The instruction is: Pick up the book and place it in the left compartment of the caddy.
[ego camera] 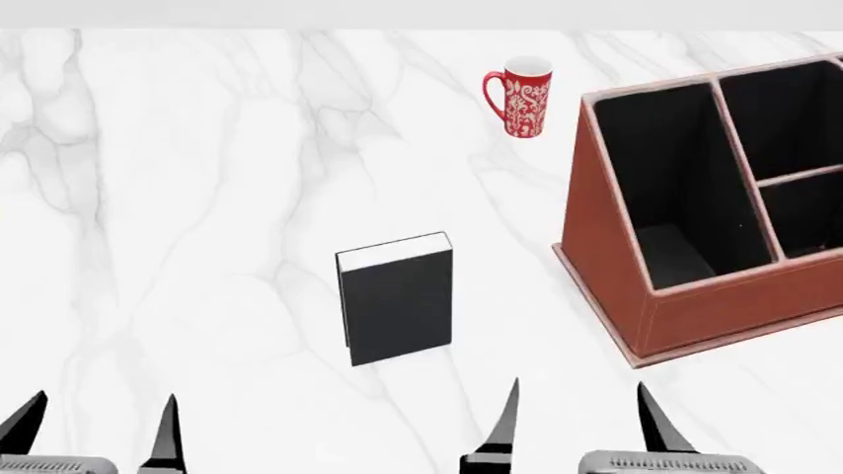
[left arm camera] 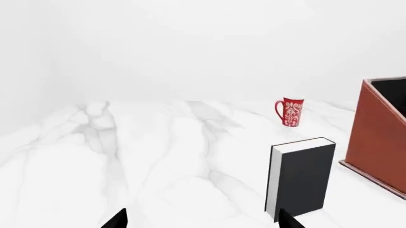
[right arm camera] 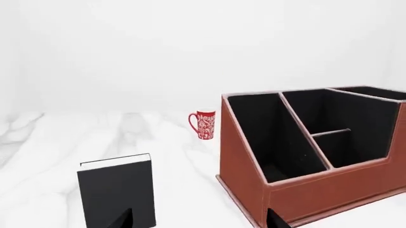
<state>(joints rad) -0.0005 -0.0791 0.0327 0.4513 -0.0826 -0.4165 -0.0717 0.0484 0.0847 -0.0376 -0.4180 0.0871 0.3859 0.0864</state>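
Pre-grasp step, nothing held yet. Book (ego camera: 395,299) upright on counter (ego camera: 197,197), just left of caddy (ego camera: 619,267), apart from it. Left gripper (ego camera: 99,425) & right gripper (ego camera: 575,415): jaws spread, empty. Next, prob.: reach fwd, straddle book, pinch, lift over left compartment (ego camera: 672,188).

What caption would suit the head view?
Black book stands upright on marble table, between two open hands and leather caddy, red mug behind.

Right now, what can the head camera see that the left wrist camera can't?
Only the head view shows more than a sliver of the caddy's black insides, with the left compartment and its smaller sections, plus both grippers, left and right, open and empty. Only the left wrist view shows more than a strip of the blank white backdrop behind the table. Both show the upright book and the red mug.
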